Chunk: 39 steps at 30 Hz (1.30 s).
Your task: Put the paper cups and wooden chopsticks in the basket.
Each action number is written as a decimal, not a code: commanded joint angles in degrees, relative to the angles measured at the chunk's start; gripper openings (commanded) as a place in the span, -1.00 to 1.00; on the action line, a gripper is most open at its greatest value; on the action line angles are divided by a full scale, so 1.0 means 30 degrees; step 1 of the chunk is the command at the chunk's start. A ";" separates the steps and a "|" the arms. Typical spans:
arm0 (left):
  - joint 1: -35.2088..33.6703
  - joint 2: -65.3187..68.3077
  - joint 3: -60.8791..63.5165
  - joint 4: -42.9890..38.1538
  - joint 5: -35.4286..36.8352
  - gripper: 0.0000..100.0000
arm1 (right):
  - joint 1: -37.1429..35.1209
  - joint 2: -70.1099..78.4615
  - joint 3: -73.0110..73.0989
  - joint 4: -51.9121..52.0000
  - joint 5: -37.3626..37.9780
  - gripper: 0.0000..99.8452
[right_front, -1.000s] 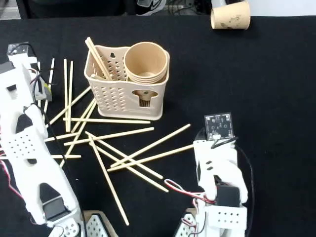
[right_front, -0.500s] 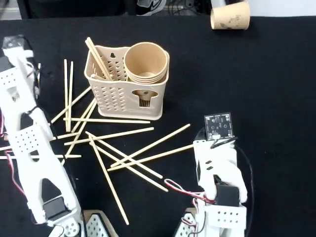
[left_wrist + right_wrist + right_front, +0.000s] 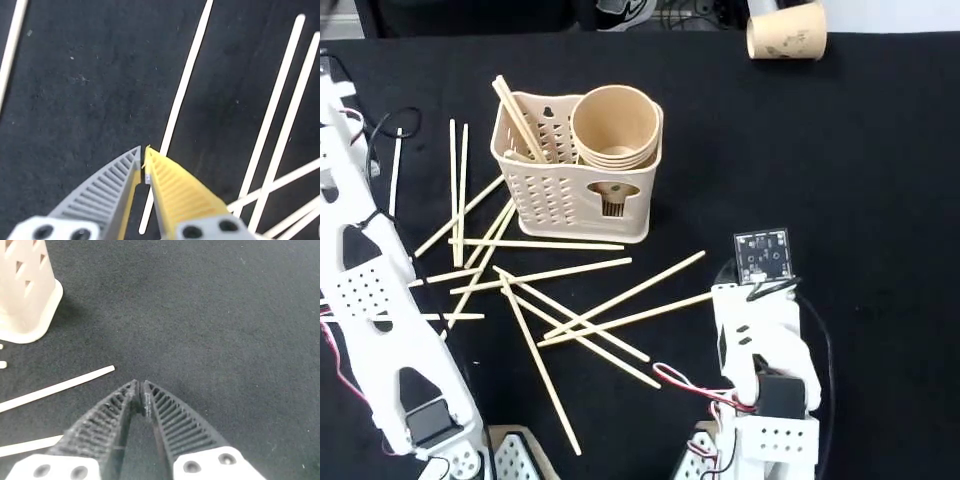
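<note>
At ten o'clock the left claw (image 3: 144,150) is sitting shut and empty over a chopstick (image 3: 185,85); loose chopsticks (image 3: 560,270) are lying at eight. The basket (image 3: 560,200) at eleven is holding stacked cups (image 3: 615,125); the right claw (image 3: 140,385) is sitting closed at five; a lone cup (image 3: 786,32) is lying at one.

1 basket (image 3: 560,205), 1 stray cup (image 3: 786,33), 1 nested cup stack (image 3: 615,125) (chopsticks (image 3: 535,243) uncounted)

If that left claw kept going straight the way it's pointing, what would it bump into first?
Probably the chopstick lying just past the left gripper's shut tips, on the black table. Whether they already touch is unclear.
</note>
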 commanded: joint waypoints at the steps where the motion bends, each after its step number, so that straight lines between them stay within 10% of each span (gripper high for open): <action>1: -0.0894 -0.1201 0.0777 0.0029 -0.2110 -0.94 | 0.0234 -0.1333 -0.0073 0.0059 0.0205 -0.97; 20: -0.8952 0.2168 0.1832 -0.7560 -1.1399 -0.49 | 0.0176 -0.1333 -0.0073 0.0088 0.0205 -0.97; 30: -0.8777 0.7121 0.1656 -1.0168 -1.1516 -0.50 | 0.0205 -0.1333 -0.0073 0.0088 0.0205 -0.97; 39: -0.8894 0.7385 0.1656 -0.8029 -1.1487 -0.90 | 0.0176 -0.1333 -0.0073 0.0088 0.0205 -0.97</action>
